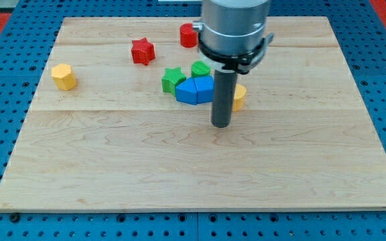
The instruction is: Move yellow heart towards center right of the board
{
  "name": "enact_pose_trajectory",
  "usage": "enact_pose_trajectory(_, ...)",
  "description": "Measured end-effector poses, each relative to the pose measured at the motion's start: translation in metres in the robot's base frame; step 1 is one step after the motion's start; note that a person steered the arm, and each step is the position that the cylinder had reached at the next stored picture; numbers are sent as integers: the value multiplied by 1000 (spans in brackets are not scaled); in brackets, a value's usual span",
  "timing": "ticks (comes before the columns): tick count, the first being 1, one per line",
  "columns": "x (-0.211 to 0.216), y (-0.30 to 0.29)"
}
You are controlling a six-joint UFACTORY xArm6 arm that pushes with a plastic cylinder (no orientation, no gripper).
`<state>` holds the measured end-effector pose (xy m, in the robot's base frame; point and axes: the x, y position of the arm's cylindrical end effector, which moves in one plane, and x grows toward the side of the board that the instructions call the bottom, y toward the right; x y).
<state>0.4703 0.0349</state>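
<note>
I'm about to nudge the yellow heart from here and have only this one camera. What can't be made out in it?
- Yellow heart: mostly hidden behind the rod, so its shape and full outline cannot be seen.
- Contact between my tip and the heart: cannot tell; the tip sits at the heart's lower left.
- Red block at the view's top: partly covered by the arm's housing, shape unclear.
- Green block: its right side is in view, just clear of the housing.
</note>
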Motion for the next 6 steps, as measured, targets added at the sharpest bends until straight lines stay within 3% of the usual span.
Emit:
enact_pose_trajectory(2,-30,26)
enact_pose_trajectory(5,-42,36)
enact_pose_trajectory(6,-42,68)
